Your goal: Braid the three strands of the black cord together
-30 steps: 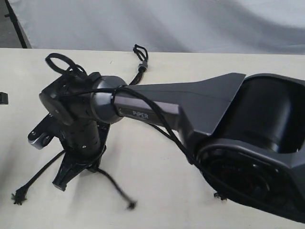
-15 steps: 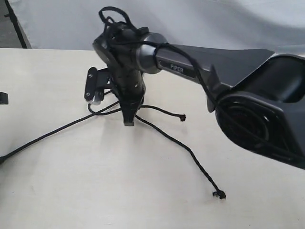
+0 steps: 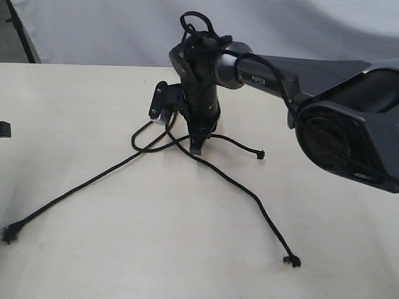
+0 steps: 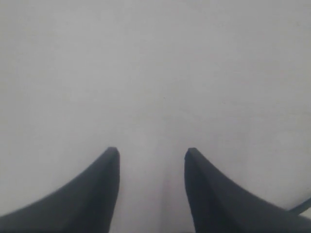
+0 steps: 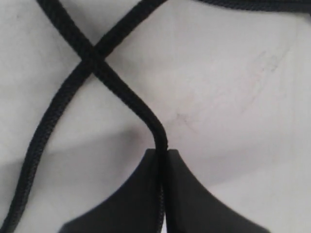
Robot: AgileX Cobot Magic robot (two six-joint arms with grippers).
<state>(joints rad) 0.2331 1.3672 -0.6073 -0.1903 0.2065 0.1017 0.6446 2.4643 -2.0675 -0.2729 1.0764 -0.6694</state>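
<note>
Slip risk first: right gripper (image 3: 196, 147) is shut tight on one strand (image 5: 130, 95) of the black cord (image 3: 206, 163), but the rope sits right at the fingertips with very little pad on it, so any sideways tug could pull it free. Just ahead of the fingertips the held strand crosses a second strand (image 5: 46, 121); which one lies on top is unclear. Dragging the held one may carry the other along through friction and wipe out the crossing instead of tightening it. Around the fingers the lines are loose on the table (image 3: 93, 93): a slack loop (image 3: 138, 142) to one side, a short strand (image 3: 243, 144) to the other, a long strand (image 3: 252, 196) trailing away below the tips, and another long strand (image 3: 75, 192) running far out past the loop. The exterior view doesn't show which of these is pinched. Cord's joined end isn't visible, likely behind the wrist, and nothing is seen anchoring it, so a pull probably shifts the whole cord. Left gripper (image 4: 151, 162) is no help: fingers apart, nothing between them, only bare surface beneath. Loop could also hook the right fingers as they lift or swing. No plait visible yet, so little is there to hold a crossing in place.
</note>
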